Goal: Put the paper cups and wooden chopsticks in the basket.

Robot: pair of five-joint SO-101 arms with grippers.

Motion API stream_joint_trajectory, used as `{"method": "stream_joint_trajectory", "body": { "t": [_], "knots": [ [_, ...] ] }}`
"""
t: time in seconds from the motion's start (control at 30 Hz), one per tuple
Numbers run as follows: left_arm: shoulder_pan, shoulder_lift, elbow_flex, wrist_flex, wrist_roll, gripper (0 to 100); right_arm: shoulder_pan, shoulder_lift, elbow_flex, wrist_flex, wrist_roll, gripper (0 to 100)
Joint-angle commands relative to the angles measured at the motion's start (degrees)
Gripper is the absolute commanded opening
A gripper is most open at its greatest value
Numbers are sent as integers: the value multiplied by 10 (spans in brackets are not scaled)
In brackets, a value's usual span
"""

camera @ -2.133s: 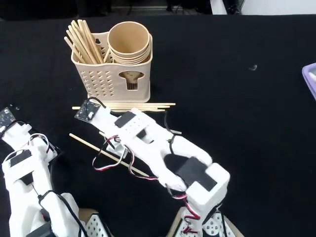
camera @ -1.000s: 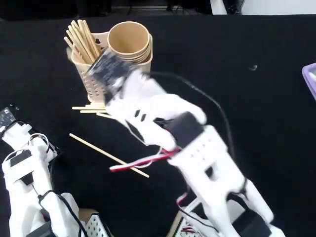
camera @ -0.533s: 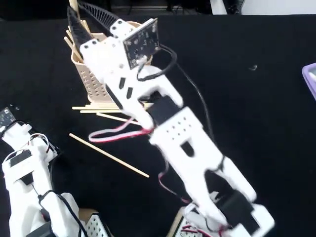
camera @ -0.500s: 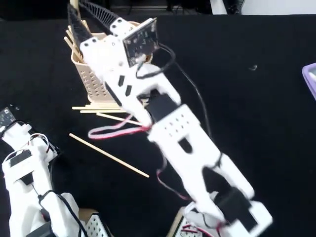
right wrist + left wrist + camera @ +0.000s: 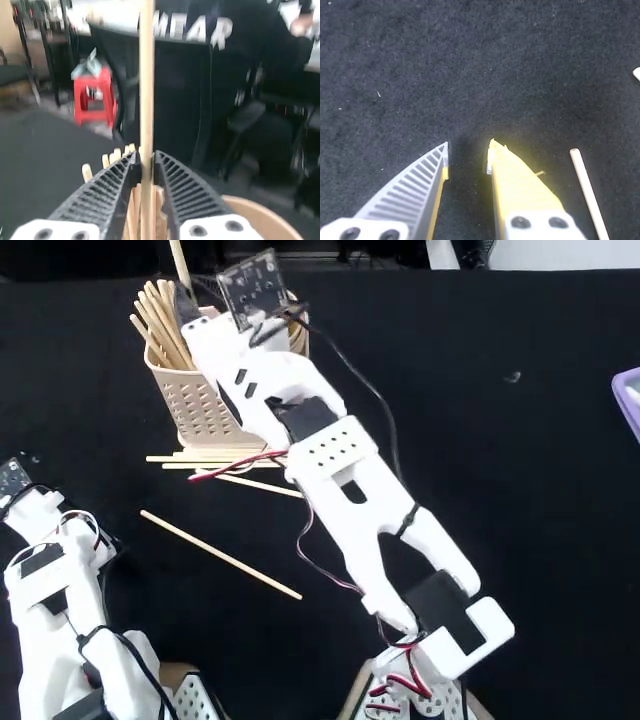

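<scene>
1 chopstick (image 5: 146, 75), clamped in the right gripper (image 5: 145, 160), is now held upright over the basket (image 5: 190, 405), having been raised from the tabletop (image 5: 500, 490) — a drop is judged next — while loose chopsticks (image 5: 220, 555) are left lying nearby.

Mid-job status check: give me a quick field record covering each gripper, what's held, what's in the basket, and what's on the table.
right gripper: shut on held chopstick, upright above the basket
left gripper: open, holding nothing, low over the black table
in basket: chopstick bundle; paper cup, rim visible
on table: loose chopsticks lying in front of the basket; lone chopstick lying diagonally, nearer the arm bases
remaining: table chopsticks not yet in the basket
</scene>
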Motion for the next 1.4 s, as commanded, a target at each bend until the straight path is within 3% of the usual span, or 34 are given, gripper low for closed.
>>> {"method": "stream_joint_trajectory", "body": {
  "t": [0.0, 0.1, 0.27, 0.43, 0.63, 0.77, 1.03, 1.23, 1.37],
  "knots": [
    [7, -13, -2, -4, 0, 134, -8, -32, -76, 125, -5, 203],
    [7, -13, -2, -4, 0, 134, -4, -58, -121, 209, -3, 253],
    [7, -13, -2, -4, 0, 134, 9, -148, -158, 367, -2, 235],
    [7, -13, -2, -4, 0, 134, 11, -257, -157, 595, -1, 218],
    [7, -13, -2, -4, 0, 134, 9, -319, -60, 790, 1, 221],
    [7, -12, -2, -4, 0, 134, 9, -327, 118, 763, 76, 222],
    [7, -12, -2, -4, 0, 134, -91, -328, 459, 472, 99, 222],
    [7, -12, -2, -4, 0, 134, -208, -327, 540, 391, 98, 223],
    [7, -12, -2, -4, 0, 134, -221, -326, 560, 345, 100, 223]
  ]
}}
